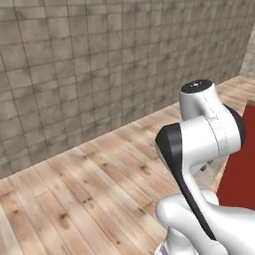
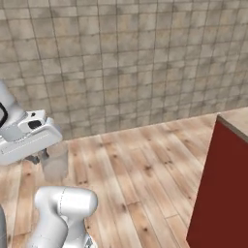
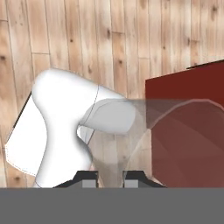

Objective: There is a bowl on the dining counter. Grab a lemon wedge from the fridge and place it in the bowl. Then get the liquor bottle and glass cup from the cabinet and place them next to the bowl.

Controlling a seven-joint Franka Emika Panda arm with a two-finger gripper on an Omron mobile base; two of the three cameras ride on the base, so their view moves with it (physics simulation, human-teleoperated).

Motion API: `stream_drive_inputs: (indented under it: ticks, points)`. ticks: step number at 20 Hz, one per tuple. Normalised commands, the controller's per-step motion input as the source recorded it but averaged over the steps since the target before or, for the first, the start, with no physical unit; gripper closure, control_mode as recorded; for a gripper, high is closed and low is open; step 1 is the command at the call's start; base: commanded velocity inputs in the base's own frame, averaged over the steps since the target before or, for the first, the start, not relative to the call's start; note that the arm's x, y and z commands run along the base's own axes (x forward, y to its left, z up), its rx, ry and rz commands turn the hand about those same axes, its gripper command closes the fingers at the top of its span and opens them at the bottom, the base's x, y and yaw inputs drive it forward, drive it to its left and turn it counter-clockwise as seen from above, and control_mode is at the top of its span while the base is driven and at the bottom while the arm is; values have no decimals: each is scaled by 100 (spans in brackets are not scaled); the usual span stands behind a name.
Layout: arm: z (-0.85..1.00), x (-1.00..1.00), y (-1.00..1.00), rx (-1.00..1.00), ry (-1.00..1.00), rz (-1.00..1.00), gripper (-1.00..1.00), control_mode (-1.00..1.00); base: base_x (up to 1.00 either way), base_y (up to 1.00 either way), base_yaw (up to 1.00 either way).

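Glass cup (image 2: 54, 162): clear, pale, thin-walled tumbler, carried low at the left over the plank floor (image 2: 145, 160), upright. Gripper (image 3: 110, 178) clenched on its rim, one finger inside the wall, one outside. Judged light, rigid, slick and breakable; the rim pinch suits it, provided it stays level. Red front of the dining counter (image 2: 220, 193) stands to the right

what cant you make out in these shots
- Glass cup: in the right base view the hand covers its rim; in the hand view its far end runs off the right edge.
- Gripper: finger tips barely rise above the bottom band in the hand view.
- Dining counter: cut by the right edge in both base views, so what stands on it is hidden.
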Motion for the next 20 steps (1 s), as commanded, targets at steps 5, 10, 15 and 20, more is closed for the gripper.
stream_drive_inputs:
  ticks: [5, 10, 15, 20]
  points:
    - [0, 0, 0, 0, 0, 0, 100, 100, 100, -21, -32]
    - [0, 0, 0, 0, 0, 0, 100, 100, 100, -2, -33]
    - [0, 0, 0, 0, 0, 0, 100, 100, 100, 0, -28]
    - [0, 0, 0, 0, 0, 0, 100, 100, 100, 2, -30]
